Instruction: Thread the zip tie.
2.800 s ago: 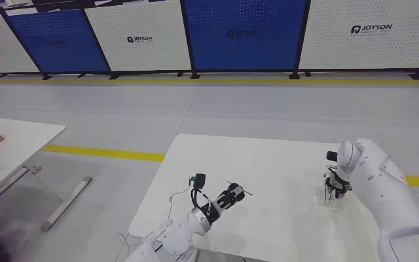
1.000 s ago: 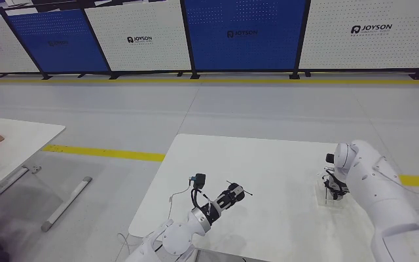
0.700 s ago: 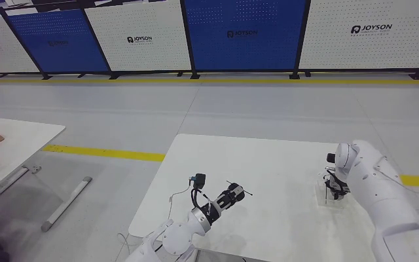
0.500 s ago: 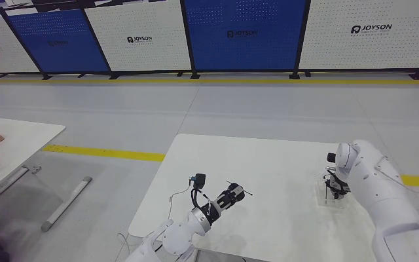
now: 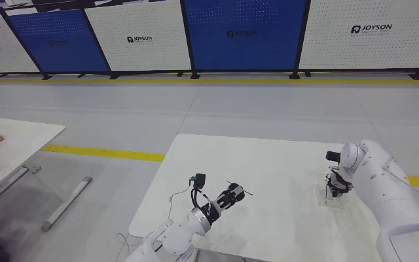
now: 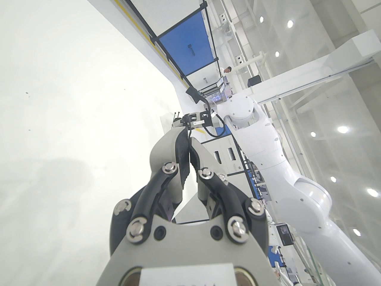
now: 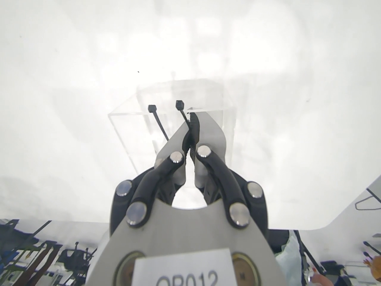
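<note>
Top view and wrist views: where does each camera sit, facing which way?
Top view: above the arms, looking down at the table; both arms show.
Left wrist view: behind the left gripper, facing across the table at the right arm.
Right wrist view: behind the right gripper, looking down at the clear stand and zip tie.
Shared: top and left wrist views show the right arm.
</note>
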You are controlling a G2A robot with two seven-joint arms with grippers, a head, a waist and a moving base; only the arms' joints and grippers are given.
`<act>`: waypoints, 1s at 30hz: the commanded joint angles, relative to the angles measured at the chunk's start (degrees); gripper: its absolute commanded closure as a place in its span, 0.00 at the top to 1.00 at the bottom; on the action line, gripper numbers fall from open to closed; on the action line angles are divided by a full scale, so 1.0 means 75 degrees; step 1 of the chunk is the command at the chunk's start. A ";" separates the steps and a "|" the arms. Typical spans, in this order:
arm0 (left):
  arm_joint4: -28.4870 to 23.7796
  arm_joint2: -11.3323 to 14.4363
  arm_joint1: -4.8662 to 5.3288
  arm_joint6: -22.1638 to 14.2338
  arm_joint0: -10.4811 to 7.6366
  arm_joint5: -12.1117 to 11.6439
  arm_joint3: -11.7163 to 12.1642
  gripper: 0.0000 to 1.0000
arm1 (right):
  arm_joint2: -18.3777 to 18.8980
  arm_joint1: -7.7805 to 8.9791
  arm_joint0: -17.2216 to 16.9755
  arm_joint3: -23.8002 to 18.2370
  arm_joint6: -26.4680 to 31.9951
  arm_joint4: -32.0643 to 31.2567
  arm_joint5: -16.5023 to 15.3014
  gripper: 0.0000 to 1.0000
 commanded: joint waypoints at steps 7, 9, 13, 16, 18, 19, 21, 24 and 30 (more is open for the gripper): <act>0.0000 0.0000 0.0000 0.0000 0.0000 0.0000 0.0000 0.00 | 0.0050 0.0077 -0.0033 -0.0096 0.0024 0.0006 -0.0169 0.00; 0.0000 0.0000 0.0000 0.0000 0.0000 0.0000 0.0000 0.00 | 0.0061 0.0092 -0.0044 -0.0124 0.0037 0.0005 -0.0166 0.00; 0.0000 0.0000 0.0000 0.0000 0.0000 0.0000 0.0000 0.00 | 0.0073 0.0118 -0.0069 -0.0173 0.0066 -0.0011 -0.0152 0.00; 0.0000 0.0000 0.0000 0.0000 0.0000 0.0000 0.0000 0.00 | 0.0076 0.0128 -0.0095 -0.0223 0.0092 -0.0026 -0.0129 0.00; 0.0000 0.0000 0.0000 0.0000 0.0000 0.0000 0.0000 0.00 | 0.0073 0.0131 -0.0112 -0.0258 0.0107 -0.0041 -0.0120 0.00; 0.0000 0.0000 0.0000 0.0000 0.0000 0.0000 0.0000 0.00 | 0.0073 0.0134 -0.0122 -0.0284 0.0109 -0.0048 -0.0138 0.00; 0.0000 0.0000 0.0000 0.0000 0.0000 0.0000 0.0000 0.00 | 0.0080 0.0142 -0.0134 -0.0305 0.0106 -0.0049 -0.0146 0.00; 0.0000 0.0000 0.0000 0.0000 0.0000 0.0000 0.0000 0.00 | 0.0094 0.0157 -0.0149 -0.0336 0.0109 -0.0047 -0.0183 0.00; 0.0000 0.0000 0.0000 0.0000 0.0000 0.0000 0.0000 0.00 | 0.0102 0.0175 -0.0191 -0.0417 0.0120 -0.0072 -0.0199 0.10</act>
